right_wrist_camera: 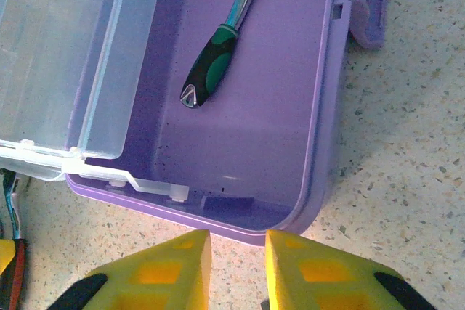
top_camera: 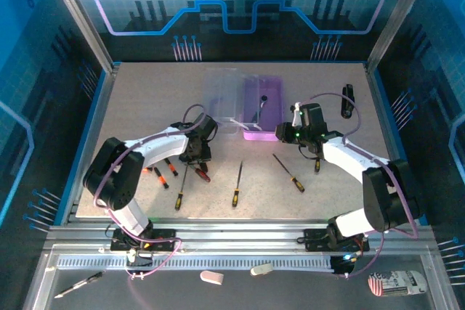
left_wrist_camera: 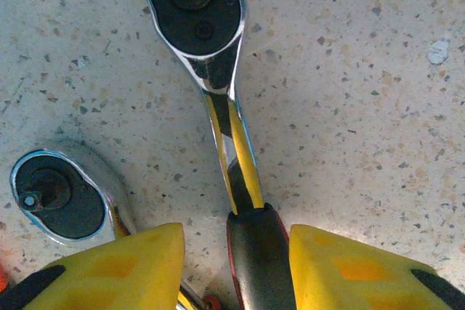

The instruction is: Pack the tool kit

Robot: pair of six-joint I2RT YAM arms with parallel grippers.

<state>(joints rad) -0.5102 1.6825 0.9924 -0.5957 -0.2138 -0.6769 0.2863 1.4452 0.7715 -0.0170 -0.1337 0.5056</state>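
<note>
The tool kit case lies open at the back middle, with its purple base on the right and its clear lid folded out to the left. A green-and-black handled ratchet lies inside the base. My left gripper is low over the table and open. It straddles the black-red handle of a chrome ratchet; the right finger touches the handle and the left finger stands off. My right gripper is narrowly open, with nothing between its fingers, just short of the base's near wall.
A second ratchet head lies just left of my left fingers. Slim screwdrivers are scattered along the near table. A black oblong object rests at the back right. Blue walls ring the table.
</note>
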